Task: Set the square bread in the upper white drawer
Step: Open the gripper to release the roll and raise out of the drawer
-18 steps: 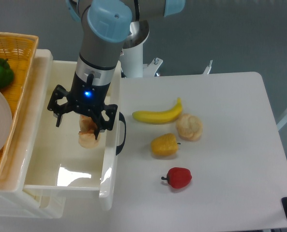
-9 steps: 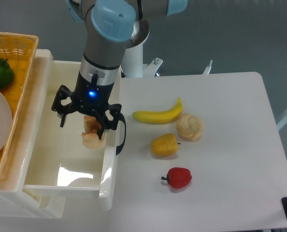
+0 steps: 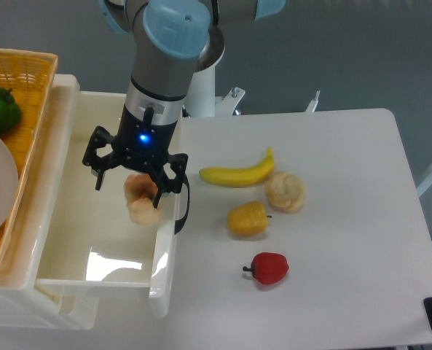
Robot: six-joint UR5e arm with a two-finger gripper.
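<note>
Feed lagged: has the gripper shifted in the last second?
Yes. The gripper has drifted toward the upper white drawer's black handle.

Drawer wall [image 3: 165,251] — beside gripper [image 3: 137,182]

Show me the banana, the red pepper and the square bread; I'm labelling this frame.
banana [image 3: 237,175]: fixed camera, middle of its curve.
red pepper [image 3: 269,267]: fixed camera, centre of its body.
square bread [image 3: 140,198]: fixed camera, its pale face below the jaws.

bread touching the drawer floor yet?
Cannot tell. The single camera view shows the square bread under the gripper, over the upper white drawer; no gap or contact visible.
</note>
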